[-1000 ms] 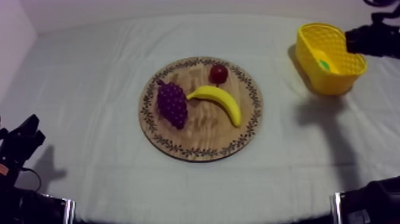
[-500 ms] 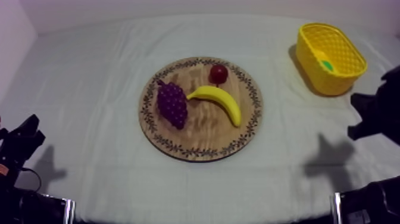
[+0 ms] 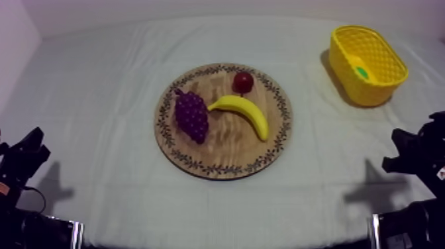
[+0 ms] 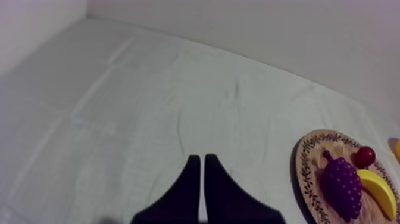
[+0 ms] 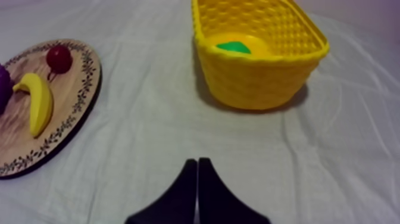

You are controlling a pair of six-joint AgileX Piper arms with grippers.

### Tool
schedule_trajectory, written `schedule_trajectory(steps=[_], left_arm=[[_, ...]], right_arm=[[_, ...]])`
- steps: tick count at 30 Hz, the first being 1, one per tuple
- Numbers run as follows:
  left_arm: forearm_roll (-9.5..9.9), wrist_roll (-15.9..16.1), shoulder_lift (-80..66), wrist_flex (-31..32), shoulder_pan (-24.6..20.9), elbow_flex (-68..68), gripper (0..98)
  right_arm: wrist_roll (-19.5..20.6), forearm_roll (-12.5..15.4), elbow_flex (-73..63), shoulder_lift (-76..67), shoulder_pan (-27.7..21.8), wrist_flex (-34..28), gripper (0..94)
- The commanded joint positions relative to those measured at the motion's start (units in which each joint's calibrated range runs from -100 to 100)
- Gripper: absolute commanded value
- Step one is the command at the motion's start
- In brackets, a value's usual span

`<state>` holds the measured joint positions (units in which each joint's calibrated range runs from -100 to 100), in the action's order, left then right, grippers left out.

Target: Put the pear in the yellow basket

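The pear, yellow with a green leaf, lies inside the yellow basket at the table's far right; it also shows in the basket as the pear. The round wooden board sits mid-table. My right gripper is low at the right side, well short of the basket, its fingers together as a narrow wedge with nothing held. My left gripper rests low at the left, also shut on nothing, far from the board.
On the board lie a bunch of grapes, a banana and a small red fruit. Bare cloth stretches between the board and the basket and all along the front of the table.
My right arm has drawn back from beside the basket down to the table's lower right. The pear stays in the basket. The left arm has not moved.
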<state>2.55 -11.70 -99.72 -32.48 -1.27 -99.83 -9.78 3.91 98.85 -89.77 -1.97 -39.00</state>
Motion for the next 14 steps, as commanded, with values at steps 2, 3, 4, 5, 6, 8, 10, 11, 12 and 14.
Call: schedule_trajectory(steps=[2,3,4,5,6,8,10,11,12,14], left_arm=[[0.01,0.00,-0.02,-0.01,0.00,0.05,0.1],[0.01,-0.01,-0.02,-0.01,0.00,0.05,0.1],[0.01,-0.01,-0.02,-0.01,0.00,0.05,0.1],[0.01,0.01,-0.02,-0.01,0.00,0.05,0.1],[0.01,0.01,-0.02,-0.01,0.00,0.05,0.1],[0.01,-0.01,-0.02,-0.01,0.00,0.05,0.1],[0.01,0.00,-0.02,-0.01,0.00,0.05,0.1],[0.01,0.00,-0.02,-0.01,0.00,0.05,0.1],[0.01,-0.01,-0.02,-0.01,0.00,0.05,0.1],[0.01,-0.01,-0.02,-0.01,0.00,0.05,0.1]], right_arm=[[-6.59,-1.86,0.51,-1.44,-0.08,2.26,0.4],[-7.09,-2.07,0.60,-1.92,-0.04,2.54,0.4],[-7.23,-2.22,0.66,-2.37,0.03,2.78,0.4],[-7.01,-2.32,0.71,-2.87,0.08,2.81,0.4],[-6.57,-2.39,0.74,-3.38,0.14,2.78,0.4],[-5.38,-2.48,0.78,-4.27,0.32,2.83,0.4],[-4.16,-2.52,0.83,-5.00,0.42,2.93,0.4],[-3.65,-2.54,0.86,-5.25,0.40,2.81,0.4],[-3.26,-2.54,0.88,-5.42,0.32,2.71,0.4],[-2.82,-2.55,0.90,-5.62,0.16,2.58,0.4]])
